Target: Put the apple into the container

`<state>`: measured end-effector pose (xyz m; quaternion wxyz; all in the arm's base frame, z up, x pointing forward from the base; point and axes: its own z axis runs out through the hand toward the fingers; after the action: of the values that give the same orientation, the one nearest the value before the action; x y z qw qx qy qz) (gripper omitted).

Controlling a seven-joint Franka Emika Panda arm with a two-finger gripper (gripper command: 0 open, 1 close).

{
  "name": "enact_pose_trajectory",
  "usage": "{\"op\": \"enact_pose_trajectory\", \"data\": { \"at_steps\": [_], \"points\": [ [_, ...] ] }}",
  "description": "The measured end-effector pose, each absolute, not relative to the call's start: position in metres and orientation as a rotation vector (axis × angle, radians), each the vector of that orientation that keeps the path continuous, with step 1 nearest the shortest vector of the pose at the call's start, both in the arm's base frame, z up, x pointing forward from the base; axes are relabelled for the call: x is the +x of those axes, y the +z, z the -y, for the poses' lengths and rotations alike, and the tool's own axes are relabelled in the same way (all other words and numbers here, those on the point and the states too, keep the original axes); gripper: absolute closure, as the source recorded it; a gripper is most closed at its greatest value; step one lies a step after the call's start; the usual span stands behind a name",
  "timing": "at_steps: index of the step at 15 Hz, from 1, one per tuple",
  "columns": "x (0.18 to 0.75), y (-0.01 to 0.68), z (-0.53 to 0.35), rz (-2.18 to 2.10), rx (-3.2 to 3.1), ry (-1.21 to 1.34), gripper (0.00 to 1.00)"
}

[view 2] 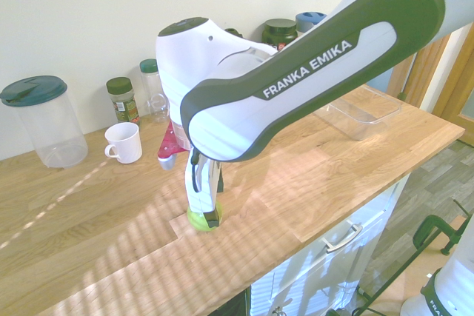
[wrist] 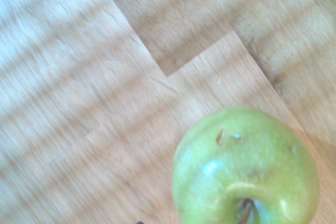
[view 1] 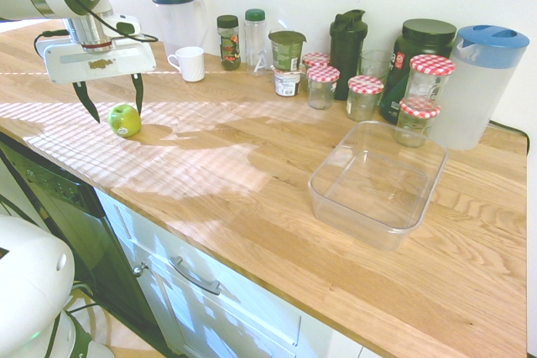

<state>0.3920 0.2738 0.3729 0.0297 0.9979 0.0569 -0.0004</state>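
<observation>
First exterior view shows the gripper [view 1: 112, 98] pointing down with fingers spread wide and holding nothing, one on each side above the apple [view 1: 125, 120]; the apple sits on the wooden counter [view 1: 252, 182], well apart from the clear container [view 1: 377, 184]; wrist view shows the apple's stem end up.

There is one green apple [view 1: 124, 120] and one clear tub [view 1: 377, 184]. Five glass jars with red-checked lids [view 1: 364, 96] stand by two pitchers [view 1: 479, 85]. One white mug [view 1: 189, 64] sits there too.
</observation>
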Motion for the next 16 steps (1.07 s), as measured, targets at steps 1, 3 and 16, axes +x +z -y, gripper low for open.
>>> {"op": "enact_pose_trajectory", "data": {
  "at_steps": [1,3,16],
  "points": [
    [0.393,0.369,-0.277,-0.181,3.084,0.004,0.00],
    [0.396,0.363,-0.281,-0.188,3.087,0.032,0.00],
    [0.405,0.342,-0.287,-0.124,3.081,0.040,1.00]
  ]
}}
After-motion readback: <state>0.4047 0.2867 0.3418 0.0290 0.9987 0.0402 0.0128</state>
